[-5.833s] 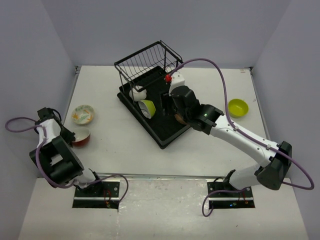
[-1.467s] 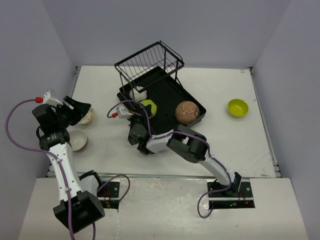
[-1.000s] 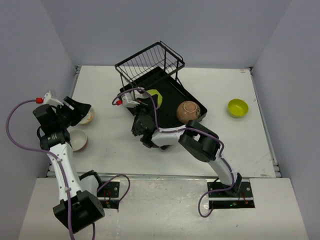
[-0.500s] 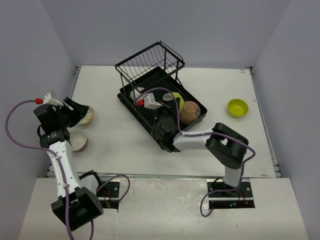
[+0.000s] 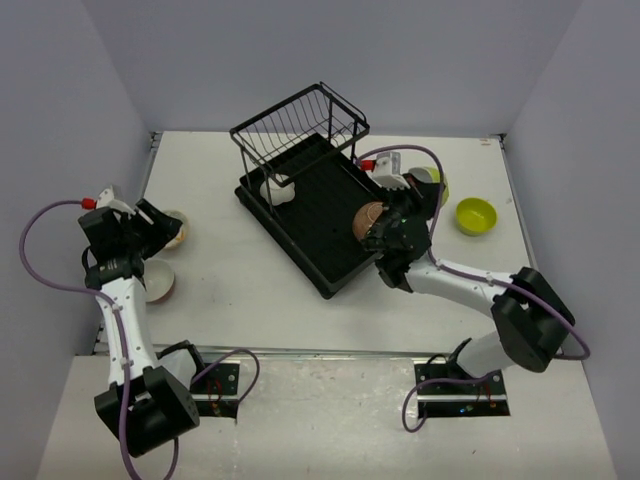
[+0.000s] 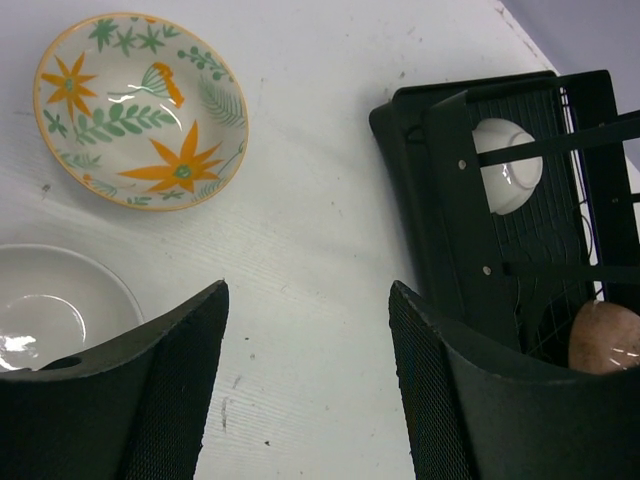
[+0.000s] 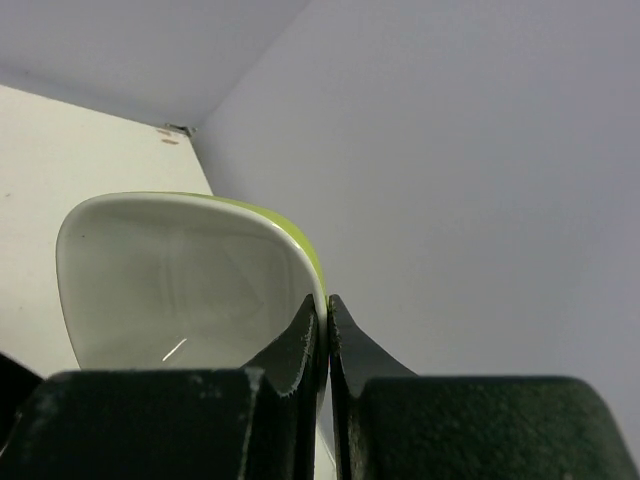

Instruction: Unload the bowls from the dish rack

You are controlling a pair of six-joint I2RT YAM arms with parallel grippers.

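Observation:
The black dish rack (image 5: 310, 235) sits mid-table with its wire basket (image 5: 300, 120) at the far end. A white bowl (image 5: 277, 190) and a tan-brown bowl (image 5: 366, 222) rest inside it. My right gripper (image 5: 418, 190) is shut on the rim of a lime-green bowl (image 7: 180, 280), held in the air just past the rack's right edge. A second lime-green bowl (image 5: 476, 215) stands on the table at right. My left gripper (image 6: 310, 380) hangs open over bare table, beside a flower-patterned bowl (image 6: 140, 110) and a reddish bowl with a white inside (image 6: 50, 315).
The rack (image 6: 450, 200) fills the right of the left wrist view, with the white bowl (image 6: 507, 165) and tan bowl (image 6: 605, 335) in it. Grey walls close in the table on three sides. The right arm's purple cable (image 5: 400, 152) loops above the rack's right corner.
My right arm has swung from the rack's left side across to its right edge, carrying the lime-green bowl out of the rack. The left arm has risen and turned, and its gripper has opened.

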